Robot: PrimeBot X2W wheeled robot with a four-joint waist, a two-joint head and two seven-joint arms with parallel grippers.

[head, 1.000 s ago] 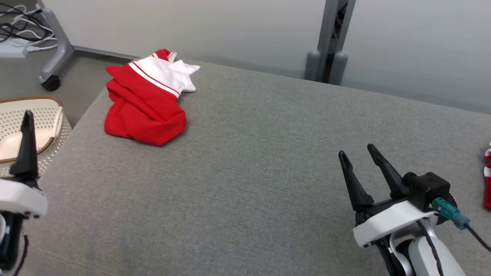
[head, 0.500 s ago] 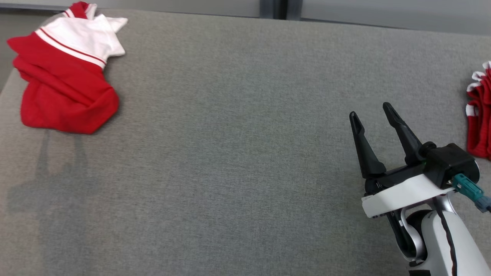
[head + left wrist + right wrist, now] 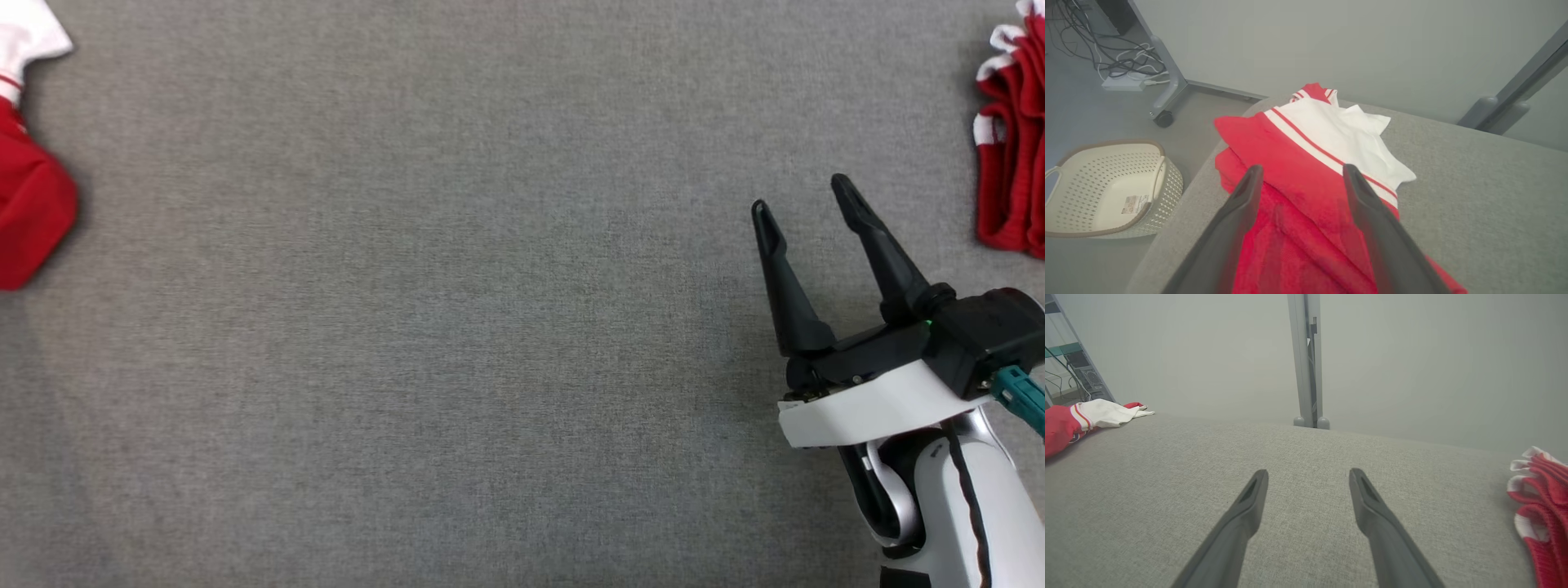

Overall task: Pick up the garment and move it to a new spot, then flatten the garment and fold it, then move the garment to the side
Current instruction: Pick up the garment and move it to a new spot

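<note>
Step 1, I reckon: garment (image 3: pixel 1331 134) sits bunched at far-left corner of worktop (image 3: pixel 457 327), L gripper (image 3: pixel 1302 169) over it, fingers spread, R gripper (image 3: pixel 800 194) spread over worktop's right side; next, lower L & pinch cloth.

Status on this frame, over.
Left gripper open, above red-and-white garment, nothing held. Right gripper open over grey cushion. Second red garment far right, nothing blocking.

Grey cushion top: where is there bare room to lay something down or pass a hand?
The wide middle of the grey cushion is bare, between the red-and-white garment at its left edge and the red pile at right. Crowded: over the garment, where the left jaws hover, open.
</note>
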